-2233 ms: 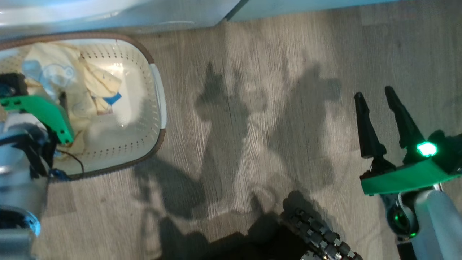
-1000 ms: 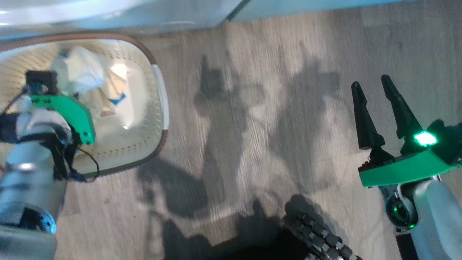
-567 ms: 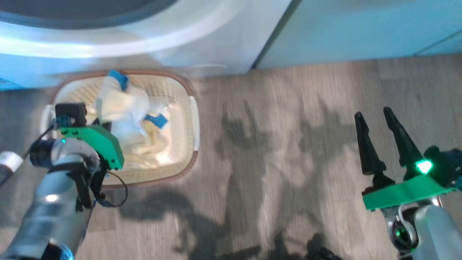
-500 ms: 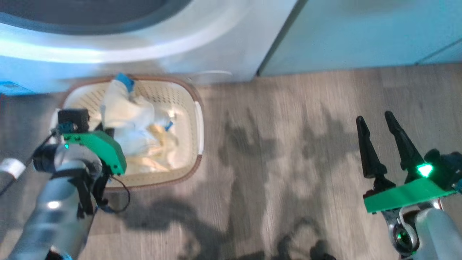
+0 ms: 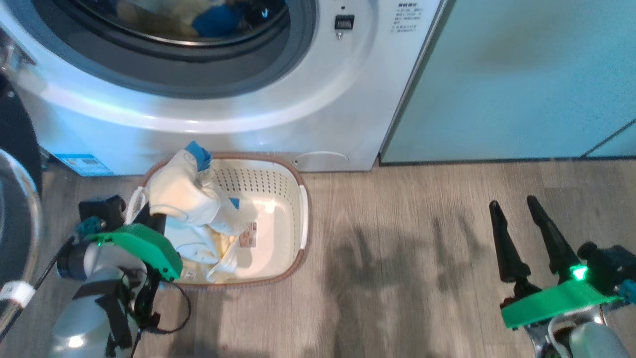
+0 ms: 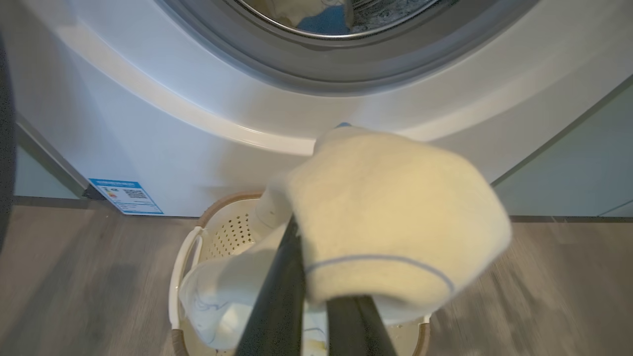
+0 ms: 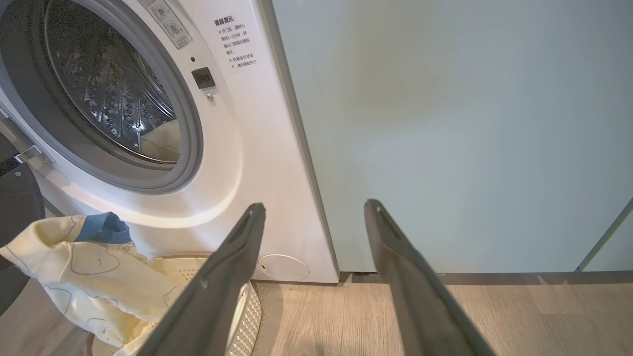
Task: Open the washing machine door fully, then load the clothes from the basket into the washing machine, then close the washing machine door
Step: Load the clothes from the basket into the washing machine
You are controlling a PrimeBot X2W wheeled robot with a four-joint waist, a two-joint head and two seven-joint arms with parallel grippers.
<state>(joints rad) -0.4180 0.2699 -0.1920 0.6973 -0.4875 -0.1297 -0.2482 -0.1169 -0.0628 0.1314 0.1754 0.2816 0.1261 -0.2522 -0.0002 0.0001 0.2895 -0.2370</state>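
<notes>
**Q:** Loading step. What did the left claw [image 6: 316, 296] have?

**A:** It was closed on a pale yellow garment [image 6: 390, 212], raised above the basket [image 5: 304, 219]. Cloth draped over both fingers, so the tips were hidden. The garment's lower end hung down into the basket.

**Q:** Right claw [image 5: 512, 202]?

**A:** Spread wide and empty, over bare floor [image 5: 422, 248] well to the right, pointing at the cabinet [image 5: 521, 79].

**Q:** Door [image 5: 17, 149]?

**A:** Swung open at the left of the washing machine [image 5: 318, 99]. Nothing blocked the mouth.

**Q:** How should the lift be done, in your judgement?

**A:** Raise it until the hanging tail cleared the basket rim, or it could drag or tip the basket. Then carry it over the grey gasket [image 5: 293, 54] and well inside before letting go. A drop at the lip would likely leave cloth hanging out and foul the door later. Pass to the right of the open door.

**Q:** Contents?

**A:** Drum [image 7: 113, 99]: yellow cloth and a blue piece [image 5: 211, 20] lay inside. Basket: more yellow clothes [image 5: 221, 246] were bunched at its left side. The right half was bare, with a label [image 5: 247, 234] showing on the bottom. I could not tell how many pieces were left.
</notes>
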